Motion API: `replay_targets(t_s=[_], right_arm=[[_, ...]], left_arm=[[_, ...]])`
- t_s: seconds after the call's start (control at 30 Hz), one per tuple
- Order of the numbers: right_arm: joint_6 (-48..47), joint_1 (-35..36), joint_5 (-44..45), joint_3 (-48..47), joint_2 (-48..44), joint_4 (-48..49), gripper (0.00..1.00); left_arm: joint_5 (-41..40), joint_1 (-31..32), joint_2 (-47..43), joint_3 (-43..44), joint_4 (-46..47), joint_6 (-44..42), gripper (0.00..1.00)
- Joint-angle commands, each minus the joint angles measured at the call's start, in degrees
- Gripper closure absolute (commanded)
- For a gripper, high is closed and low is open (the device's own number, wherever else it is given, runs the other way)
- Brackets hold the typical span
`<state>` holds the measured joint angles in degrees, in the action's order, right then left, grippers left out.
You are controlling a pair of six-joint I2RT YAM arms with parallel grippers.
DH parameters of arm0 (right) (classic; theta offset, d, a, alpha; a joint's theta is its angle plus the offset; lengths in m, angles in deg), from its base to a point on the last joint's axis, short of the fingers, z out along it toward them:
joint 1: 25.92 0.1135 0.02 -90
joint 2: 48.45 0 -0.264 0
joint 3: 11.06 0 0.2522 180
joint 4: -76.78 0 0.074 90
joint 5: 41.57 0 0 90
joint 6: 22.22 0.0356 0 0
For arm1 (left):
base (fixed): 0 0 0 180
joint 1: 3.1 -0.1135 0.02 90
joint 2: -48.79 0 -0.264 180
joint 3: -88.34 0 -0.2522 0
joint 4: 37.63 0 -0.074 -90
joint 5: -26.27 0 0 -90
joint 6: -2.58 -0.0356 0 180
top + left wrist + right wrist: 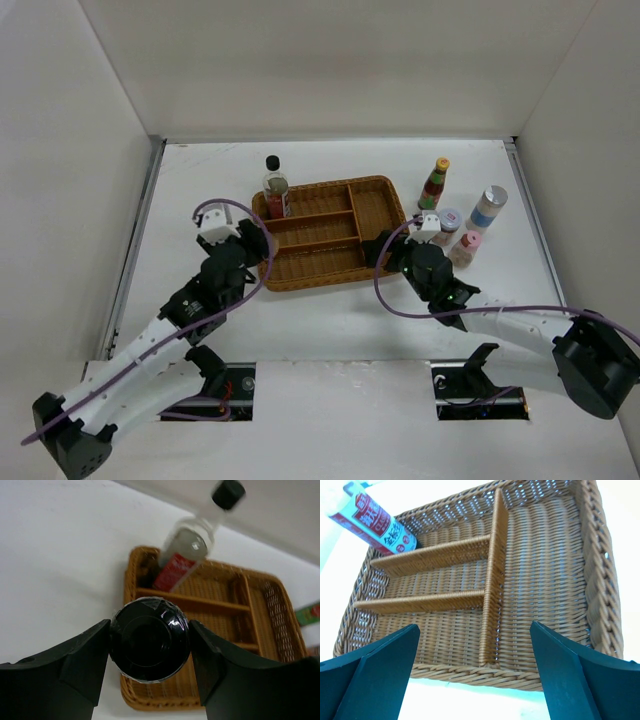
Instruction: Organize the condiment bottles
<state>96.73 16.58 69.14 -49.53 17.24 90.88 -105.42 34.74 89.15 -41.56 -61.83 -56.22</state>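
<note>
White table, tray just ahead of the left pincer, which grips a dark-lidded jar. Beside it, the right pincer gapes empty.

A brown rectangular wicker tray is lying near the middle of the white worktop, its dividers splitting it into three long compartments and one wider one. White walls are enclosing it.
</note>
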Motion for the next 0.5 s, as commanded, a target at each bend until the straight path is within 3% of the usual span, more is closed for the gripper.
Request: replay_targets(t_s=[0.0,0.13,0.47], right_arm=[[0.58,-0.62,0.56,-0.95,-1.53,3.78,0.01],[0.58,-0.97,0.56,-1.04,-0.39,3.96,0.01],[-0.03,-1.06,1.7,-0.87,-0.65,3.96,0.01]], left_arm=[[-0.76,6.74,1.56,-1.18,-0.92,2.55,0.72],[-0.93,10.79,6.03,-1.53,4.1,1.24,0.72],[-1.02,11.41,16.93,-7.5,11.39,-1.58,0.7]])
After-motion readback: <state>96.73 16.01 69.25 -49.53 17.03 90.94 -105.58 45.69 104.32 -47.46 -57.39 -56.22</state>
